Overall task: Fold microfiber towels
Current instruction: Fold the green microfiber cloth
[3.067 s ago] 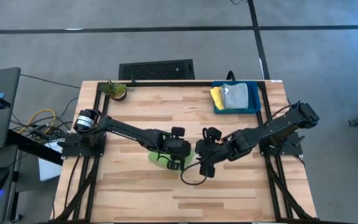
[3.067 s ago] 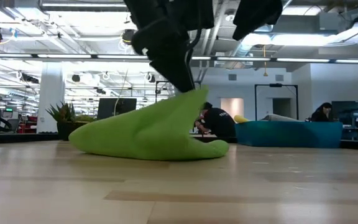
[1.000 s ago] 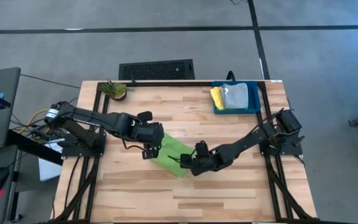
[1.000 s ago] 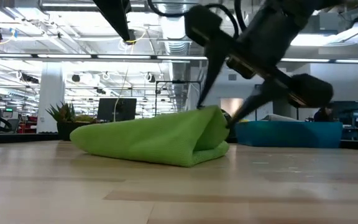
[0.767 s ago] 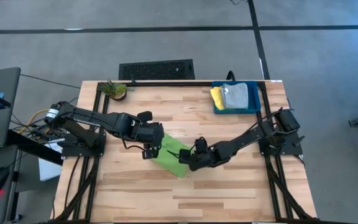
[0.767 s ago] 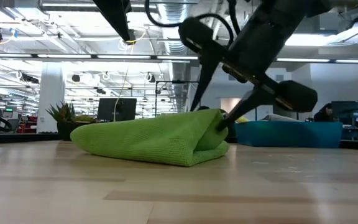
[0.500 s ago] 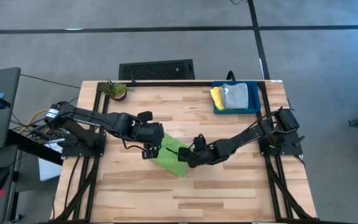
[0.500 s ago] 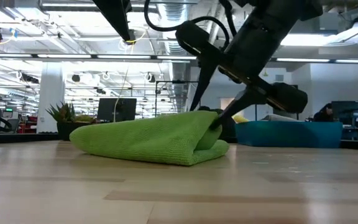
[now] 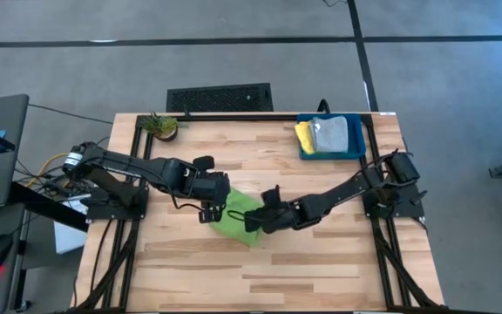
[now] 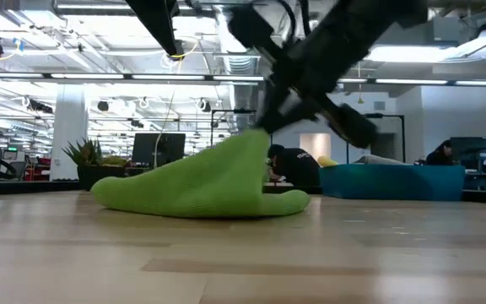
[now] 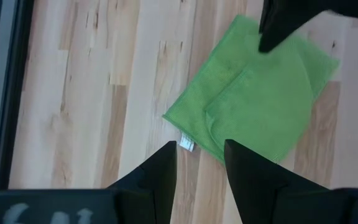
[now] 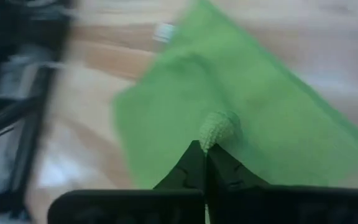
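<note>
A lime green microfiber towel (image 9: 234,218) lies folded in the middle of the table, its underside on the wood, and rises to a peak (image 10: 251,143) near its right end. My right gripper (image 9: 253,220) is shut on that peak. My left gripper (image 11: 201,158) hovers open above the towel's left end and touches nothing. A yellow towel (image 9: 304,135) and a grey towel (image 9: 329,133) lie in the bin. My right gripper pinches a small bunch of the towel's upper layer (image 12: 217,127) between its two fingertips, near the towel's right end. The fingers slant down from the table's right side. The pinched cloth is drawn up into a peak (image 10: 256,137); the rest lies on the table.
A dark teal-blue bin (image 9: 356,148) stands at the far right corner. A small potted plant (image 9: 160,125) stands at the far left corner. Bare wood lies along the near half of the table (image 9: 260,279).
My right gripper has shut on the towel's right end, moved a little toward the table's left, rolled and risen. The towel's upper layer there has been pulled up from a flat fold into a peak; its left part has stayed on the table.
</note>
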Controlling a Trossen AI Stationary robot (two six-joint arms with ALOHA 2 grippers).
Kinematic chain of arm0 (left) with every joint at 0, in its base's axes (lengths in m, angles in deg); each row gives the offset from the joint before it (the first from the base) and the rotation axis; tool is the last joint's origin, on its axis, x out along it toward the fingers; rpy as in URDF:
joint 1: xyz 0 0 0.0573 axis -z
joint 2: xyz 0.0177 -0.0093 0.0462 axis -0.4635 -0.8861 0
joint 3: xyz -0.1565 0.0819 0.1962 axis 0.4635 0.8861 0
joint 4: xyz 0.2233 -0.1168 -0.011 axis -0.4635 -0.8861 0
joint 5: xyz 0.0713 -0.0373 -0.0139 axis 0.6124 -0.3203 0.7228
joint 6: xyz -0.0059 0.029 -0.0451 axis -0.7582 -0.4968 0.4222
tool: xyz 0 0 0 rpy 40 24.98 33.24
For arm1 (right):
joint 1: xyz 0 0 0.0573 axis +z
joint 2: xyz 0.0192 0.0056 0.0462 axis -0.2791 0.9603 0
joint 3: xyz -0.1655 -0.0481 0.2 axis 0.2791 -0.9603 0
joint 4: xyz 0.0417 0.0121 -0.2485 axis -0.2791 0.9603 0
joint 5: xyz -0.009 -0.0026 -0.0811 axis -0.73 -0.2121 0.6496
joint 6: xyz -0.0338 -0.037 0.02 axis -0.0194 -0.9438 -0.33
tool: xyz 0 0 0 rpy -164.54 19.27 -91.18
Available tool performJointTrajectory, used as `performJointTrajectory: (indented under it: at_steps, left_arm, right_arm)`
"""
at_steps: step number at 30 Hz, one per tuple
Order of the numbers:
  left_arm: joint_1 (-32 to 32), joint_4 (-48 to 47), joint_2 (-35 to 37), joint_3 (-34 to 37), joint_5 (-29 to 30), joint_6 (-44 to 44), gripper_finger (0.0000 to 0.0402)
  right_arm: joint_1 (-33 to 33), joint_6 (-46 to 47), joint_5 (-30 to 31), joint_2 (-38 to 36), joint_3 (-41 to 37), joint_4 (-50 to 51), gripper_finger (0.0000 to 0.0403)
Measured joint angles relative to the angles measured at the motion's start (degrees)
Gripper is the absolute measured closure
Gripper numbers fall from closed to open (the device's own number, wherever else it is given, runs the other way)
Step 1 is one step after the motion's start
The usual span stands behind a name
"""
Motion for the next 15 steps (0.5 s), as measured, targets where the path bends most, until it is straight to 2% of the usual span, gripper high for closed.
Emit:
performJointTrajectory:
  at_steps: [4,9,12,15]
  left_arm:
    - [0.0,0.0,0.0,0.0,0.0,-0.16,0.0274]
    - [0.0,0.0,-0.02,0.0,0.0,-0.16,0.0274]
    - [0.0,0.0,-0.02,0.0,-0.01,-0.16,0.0274]
    - [0.0,0.0,-0.02,0.0,-0.02,-0.16,0.0274]
  right_arm:
    - [0.02,-12.22,2.03,-0.04,0.03,-8.82,0.0395]
    - [1.25,-21.93,9.07,-0.07,0.04,-9.72,0.0398]
    - [2.8,-20.38,14.21,-0.07,0.04,-6.84,0.0397]
    - [4.06,-10.92,14.52,-0.09,0.04,0.35,0.0396]
